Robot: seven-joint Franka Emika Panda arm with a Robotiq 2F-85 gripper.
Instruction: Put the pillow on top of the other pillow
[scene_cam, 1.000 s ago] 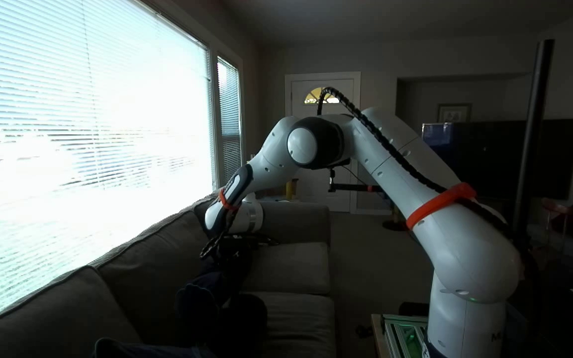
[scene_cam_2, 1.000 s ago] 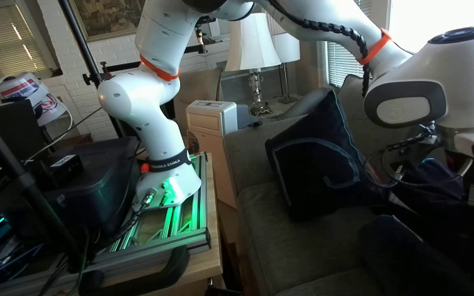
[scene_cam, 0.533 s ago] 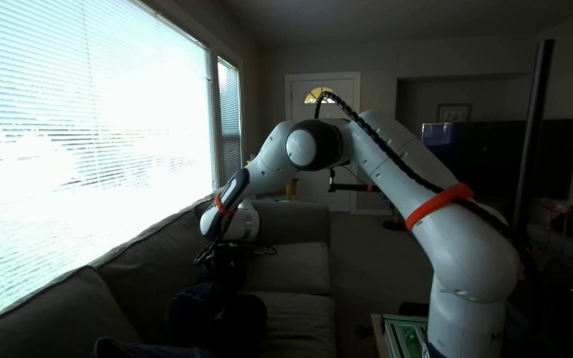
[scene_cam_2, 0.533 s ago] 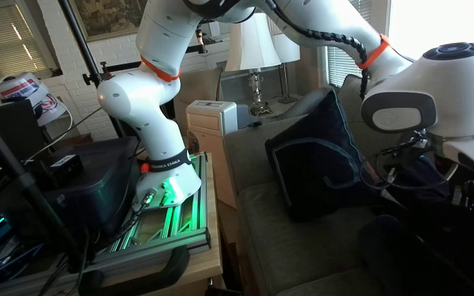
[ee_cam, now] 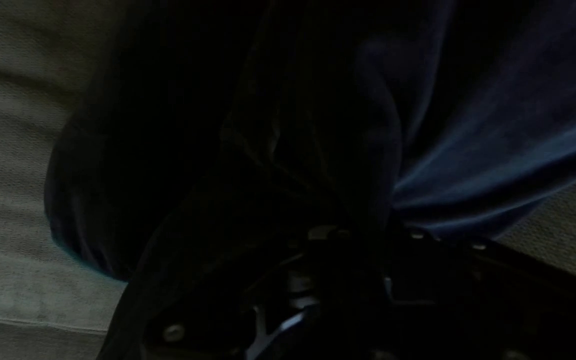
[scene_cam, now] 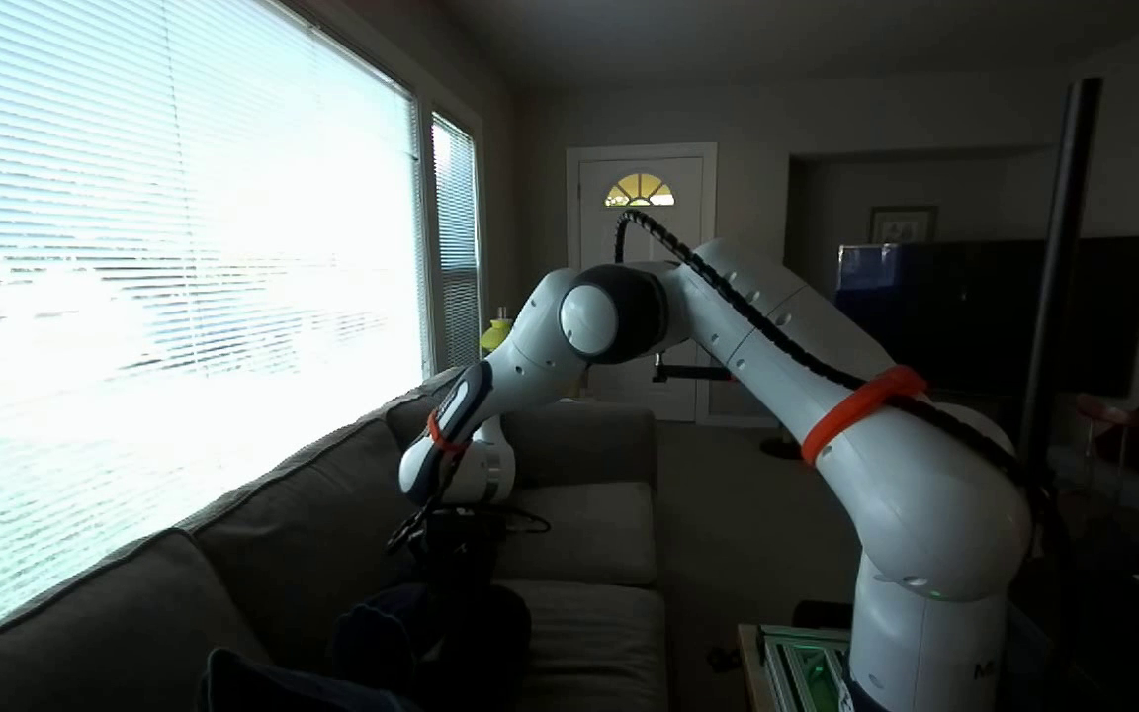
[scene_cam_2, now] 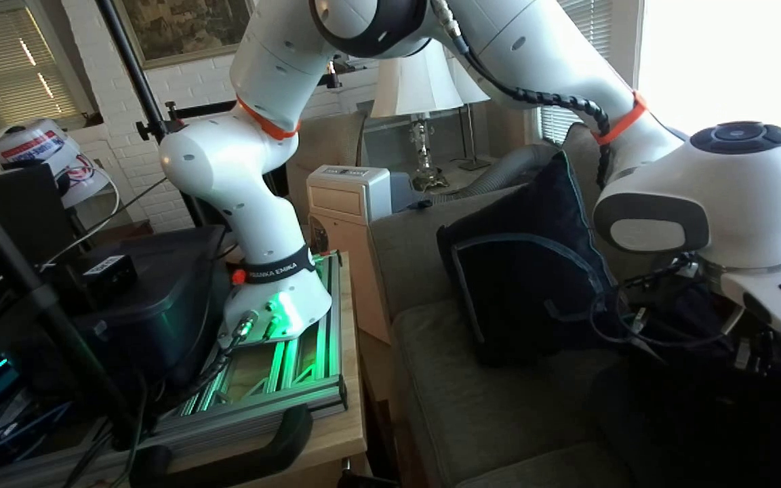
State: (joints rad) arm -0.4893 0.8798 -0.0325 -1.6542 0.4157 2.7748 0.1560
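A dark navy pillow (scene_cam_2: 526, 278) with lighter piping leans at the far end of the sofa in an exterior view. Its corner shows at the bottom of an exterior view (scene_cam: 283, 682). My gripper (ee_cam: 363, 235) is closed on a second dark blue pillow (ee_cam: 498, 130), whose cloth gathers into folds between the fingers. This held pillow hangs low over the seat under the gripper in an exterior view (scene_cam: 372, 633). The fingers are very dark, and the fingertips are hidden in the cloth. A dark piped edge at the wrist view's left may be either pillow; I cannot tell.
The grey sofa (scene_cam: 579, 534) has a backrest (scene_cam: 303, 504) along the window. Its seat (scene_cam_2: 445, 379) runs beside the robot's wooden stand (scene_cam_2: 353, 407). A white box-shaped unit (scene_cam_2: 350, 193) and lamps (scene_cam_2: 414, 81) stand beyond the sofa's end.
The arm and gripper have moved down, and the held pillow has sunk with them toward the seat. The leaning pillow's top has shifted slightly.
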